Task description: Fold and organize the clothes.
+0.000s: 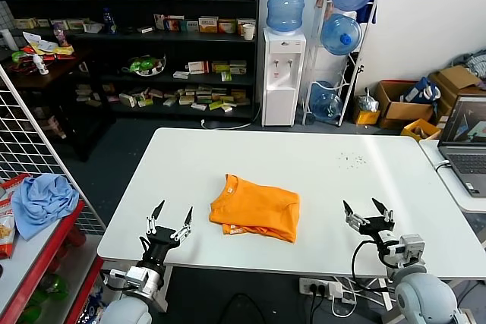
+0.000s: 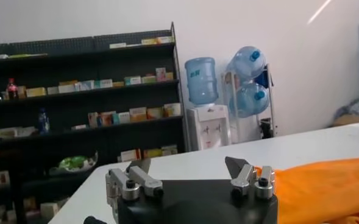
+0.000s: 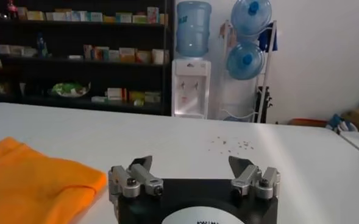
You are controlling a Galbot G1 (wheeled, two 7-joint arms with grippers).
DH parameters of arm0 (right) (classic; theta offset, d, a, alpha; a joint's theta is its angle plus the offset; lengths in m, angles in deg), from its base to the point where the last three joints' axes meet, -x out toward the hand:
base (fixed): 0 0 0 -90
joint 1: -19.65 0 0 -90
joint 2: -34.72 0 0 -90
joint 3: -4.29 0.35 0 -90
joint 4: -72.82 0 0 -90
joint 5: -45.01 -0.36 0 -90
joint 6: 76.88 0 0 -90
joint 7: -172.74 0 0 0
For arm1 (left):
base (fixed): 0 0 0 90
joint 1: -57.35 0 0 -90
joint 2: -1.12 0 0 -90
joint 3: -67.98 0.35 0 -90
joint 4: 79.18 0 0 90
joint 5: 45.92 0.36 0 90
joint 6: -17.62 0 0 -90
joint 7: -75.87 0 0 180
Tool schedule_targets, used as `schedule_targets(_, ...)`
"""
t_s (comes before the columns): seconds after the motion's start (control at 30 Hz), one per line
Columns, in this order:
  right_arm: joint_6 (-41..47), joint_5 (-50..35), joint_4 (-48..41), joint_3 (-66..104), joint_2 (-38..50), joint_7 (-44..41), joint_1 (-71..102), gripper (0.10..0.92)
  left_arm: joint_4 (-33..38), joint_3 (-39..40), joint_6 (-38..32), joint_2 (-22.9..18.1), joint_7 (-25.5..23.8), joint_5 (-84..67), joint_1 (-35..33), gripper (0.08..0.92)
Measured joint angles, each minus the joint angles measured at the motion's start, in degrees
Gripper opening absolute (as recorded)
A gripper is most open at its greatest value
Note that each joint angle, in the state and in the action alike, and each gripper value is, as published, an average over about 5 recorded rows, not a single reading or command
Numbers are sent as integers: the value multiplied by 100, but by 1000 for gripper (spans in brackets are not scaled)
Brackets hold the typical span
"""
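The left gripper [image 1: 170,218] rests at the table's [image 1: 319,165] near edge, jaws apart and empty. At its 2 o'clock lies the folded orange T-shirt [image 1: 255,208], lettering barely legible. The right gripper [image 1: 367,210], at the shirt's 3 o'clock, is likewise spread.

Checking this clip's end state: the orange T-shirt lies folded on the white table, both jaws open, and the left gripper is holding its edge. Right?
Not quite. In the head view the left gripper holds nothing; it sits clear of the orange T-shirt. The rest stands.
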Motion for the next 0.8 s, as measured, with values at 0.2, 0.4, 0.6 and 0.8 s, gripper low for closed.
schedule_targets(0.2, -23, 69, 21, -16, -46, -64, -21, 823, 85, -139, 7, 11, -56, 39, -96, 823)
schedule_targets(0.4, -34, 140, 48, -37, -109, -111, -35, 823, 255, -265, 205, 1, -85, -1, -183, 823)
schedule_targets(0.6, -39, 265, 22, -112, -193, -153, -61, 823, 392, -373, 451, -77, -109, -3, -209, 823)
schedule_targets(0.8, -40, 352, 4, -150, -222, -179, -70, 823, 443, -417, 555, -104, -123, 17, -262, 823)
